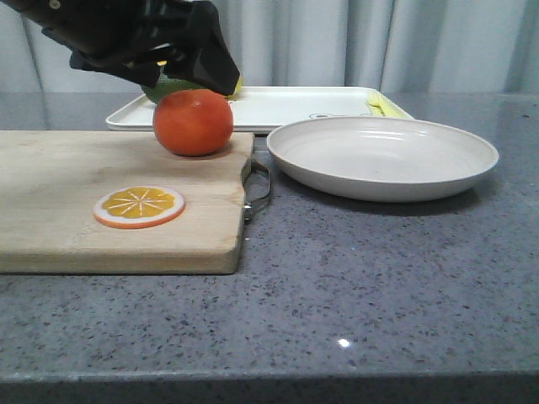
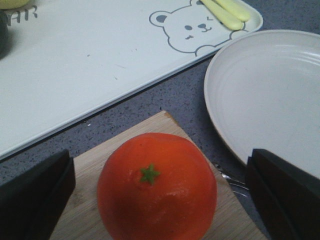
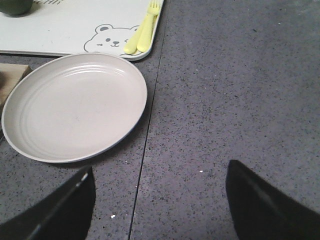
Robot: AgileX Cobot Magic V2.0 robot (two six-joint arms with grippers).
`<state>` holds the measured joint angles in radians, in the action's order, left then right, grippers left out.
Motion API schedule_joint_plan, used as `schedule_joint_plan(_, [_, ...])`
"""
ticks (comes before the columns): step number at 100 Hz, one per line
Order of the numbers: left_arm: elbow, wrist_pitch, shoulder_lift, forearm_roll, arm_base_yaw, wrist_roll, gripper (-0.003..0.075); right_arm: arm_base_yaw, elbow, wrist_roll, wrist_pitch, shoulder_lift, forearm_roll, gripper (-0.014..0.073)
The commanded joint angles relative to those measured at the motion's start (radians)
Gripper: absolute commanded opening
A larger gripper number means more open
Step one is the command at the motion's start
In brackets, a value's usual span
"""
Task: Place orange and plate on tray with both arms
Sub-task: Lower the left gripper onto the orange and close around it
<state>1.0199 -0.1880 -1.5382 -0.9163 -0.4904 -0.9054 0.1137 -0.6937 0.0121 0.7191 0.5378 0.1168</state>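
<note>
Left wrist view: orange (image 2: 157, 186) near board corner.

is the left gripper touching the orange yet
Apart. In the left wrist view, the open left gripper has board showing between each finger and the orange.

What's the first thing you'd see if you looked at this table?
The bright orange jumps out first: it sits on the far corner of the wooden cutting board, with the left gripper open on either side of it. Right beside the board lies the big pale plate, and behind both is the white tray with its little bear drawing.
</note>
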Motion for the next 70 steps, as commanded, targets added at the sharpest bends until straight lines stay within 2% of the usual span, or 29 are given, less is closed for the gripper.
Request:
schedule_joint_plan(1, [0.035, 0.046, 0.012, -0.021, 0.004, -0.001, 0.0662, -0.005, -0.032, -0.005, -0.068, 0.011, 0.005, 0.0551])
schedule_joint_plan(48, [0.035, 0.046, -0.037, -0.021, 0.004, -0.001, 0.0652, -0.005, -0.032, -0.005, -0.069, 0.011, 0.005, 0.0551])
schedule_joint_plan(58, [0.035, 0.046, -0.037, -0.021, 0.004, -0.001, 0.0581, -0.005, -0.032, -0.005, -0.069, 0.011, 0.005, 0.0551])
schedule_joint_plan(70, [0.035, 0.046, -0.037, -0.021, 0.004, -0.001, 0.0407, -0.005, -0.032, -0.005, -0.069, 0.011, 0.005, 0.0551])
